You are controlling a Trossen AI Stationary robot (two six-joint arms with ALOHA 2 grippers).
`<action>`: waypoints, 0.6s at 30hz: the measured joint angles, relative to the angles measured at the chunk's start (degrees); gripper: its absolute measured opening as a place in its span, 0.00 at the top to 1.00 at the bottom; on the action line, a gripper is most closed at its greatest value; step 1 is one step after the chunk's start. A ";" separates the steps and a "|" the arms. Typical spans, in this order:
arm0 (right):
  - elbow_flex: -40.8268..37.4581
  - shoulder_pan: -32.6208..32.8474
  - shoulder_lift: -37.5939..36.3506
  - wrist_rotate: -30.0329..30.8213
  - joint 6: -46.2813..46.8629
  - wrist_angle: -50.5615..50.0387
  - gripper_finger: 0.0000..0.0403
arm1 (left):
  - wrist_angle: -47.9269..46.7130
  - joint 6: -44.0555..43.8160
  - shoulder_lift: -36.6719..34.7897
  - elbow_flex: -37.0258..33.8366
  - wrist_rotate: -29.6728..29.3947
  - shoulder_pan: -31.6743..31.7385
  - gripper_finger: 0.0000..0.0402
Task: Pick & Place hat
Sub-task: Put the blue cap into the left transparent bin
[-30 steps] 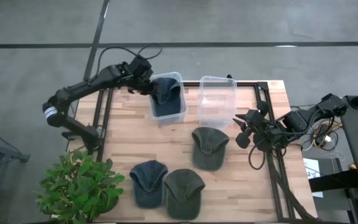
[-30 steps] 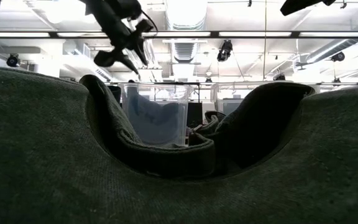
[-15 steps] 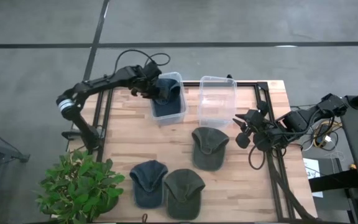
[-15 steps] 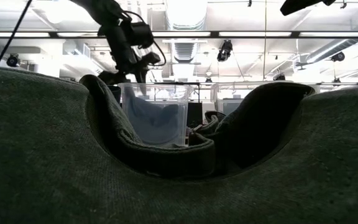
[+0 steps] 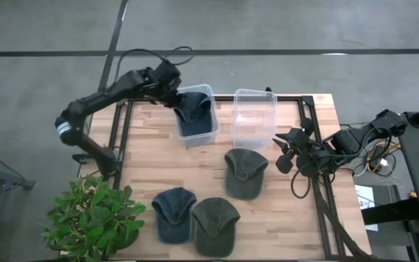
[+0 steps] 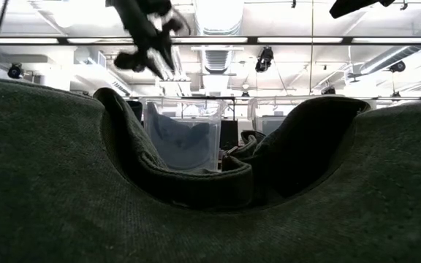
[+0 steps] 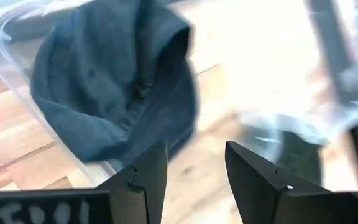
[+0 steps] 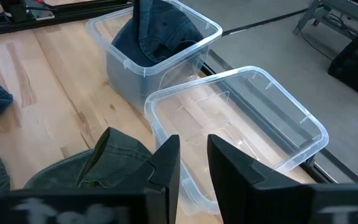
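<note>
A dark blue hat sits bunched inside the left clear bin, part of it standing above the rim. My left gripper hangs open above the bin's far-left corner, touching nothing; in its wrist view the left gripper looks down on the blue hat. In the low view my left gripper is well above the bin. My right gripper waits open near the table's right edge, beside the right bin's near-right corner.
An empty clear bin stands right of the filled one. An olive hat lies flat near it. A second blue hat and another olive hat lie at the near edge. A potted plant stands at the near-left corner.
My left gripper dipped toward the blue hat in the left bin, then rose and drew back to about where it started. The hat's upper part sits a little lower in the bin. The right arm kept still.
</note>
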 joint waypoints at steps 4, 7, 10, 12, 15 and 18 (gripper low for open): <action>0.00 -0.01 0.00 0.00 0.00 0.00 0.79 | -1.91 -0.48 -4.92 1.87 0.15 -5.31 0.62; 0.00 -0.01 0.00 0.00 0.02 0.00 0.79 | -3.29 -4.77 -8.07 1.59 -0.06 -10.87 0.62; 0.00 -0.01 0.00 0.01 0.02 0.02 0.80 | -6.81 -11.31 -10.15 0.60 -1.97 -16.97 0.62; 0.00 -0.01 0.00 0.02 0.02 0.02 0.81 | -9.78 -15.89 -10.76 0.39 -4.45 -20.94 0.62; 0.02 -0.01 0.00 0.02 0.02 0.02 0.82 | -14.87 -22.48 -10.63 0.29 -8.14 -26.58 0.62; 0.00 -0.01 0.00 0.02 0.02 0.04 0.82 | -16.80 -27.39 -9.62 -0.92 -9.96 -30.85 0.62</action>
